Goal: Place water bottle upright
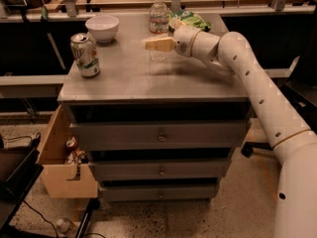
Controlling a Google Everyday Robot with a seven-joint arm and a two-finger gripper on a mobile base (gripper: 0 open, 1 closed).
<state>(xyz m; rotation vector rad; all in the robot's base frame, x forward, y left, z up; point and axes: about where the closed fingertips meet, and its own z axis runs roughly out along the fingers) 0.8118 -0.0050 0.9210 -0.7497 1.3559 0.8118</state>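
The water bottle (159, 18), clear with a white cap and a pale label band, is upright near the back middle of the grey cabinet top (148, 86). My gripper (157, 44) reaches in from the right and its tan fingers are open at the bottle's lower half. The bottle's base shows just below the fingers, at or just above the surface. I cannot tell whether it touches.
A green-and-white soda can (85, 55) stands at the front left of the top. A white bowl (102, 28) sits behind it. A green snack bag (190, 20) lies behind my wrist. A wooden box (62, 170) holding cans sticks out at the cabinet's lower left.
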